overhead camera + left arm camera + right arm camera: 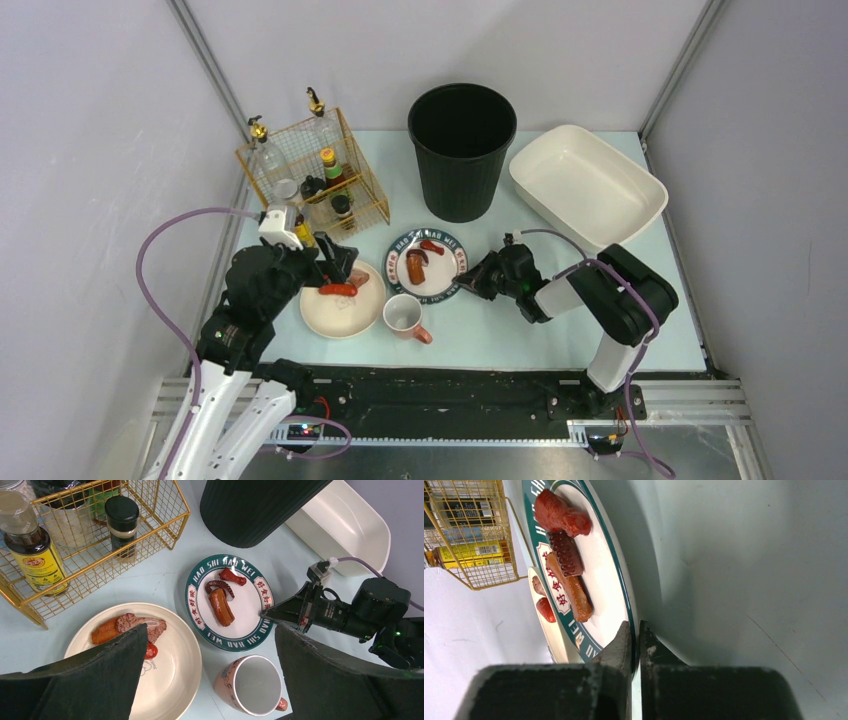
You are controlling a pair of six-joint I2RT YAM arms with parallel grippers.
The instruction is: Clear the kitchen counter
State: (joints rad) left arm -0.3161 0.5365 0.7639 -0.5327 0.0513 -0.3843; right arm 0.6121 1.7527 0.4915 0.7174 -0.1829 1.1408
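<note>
Right gripper (634,630): jaws pinched closed on rim of round white plate with green lettered border (589,647). Left gripper (338,265): jaws spread wide, nothing held, hovering above round cream plate (330,325). Pink mug (403,315) between grippers. Pale mint-green kitchen counter (500,325) directly beneath both grippers, carrying both plates and mug.

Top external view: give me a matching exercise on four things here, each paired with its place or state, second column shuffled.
1. green-rimmed plate
2. cream plate
3. mug
4. black bin

A. stands between the wire basket and the white basin
B. rim pinched by the right gripper
C. empty, in front of the green-rimmed plate
D. beneath the open left gripper

Pairs: 1-B, 2-D, 3-C, 4-A
</note>
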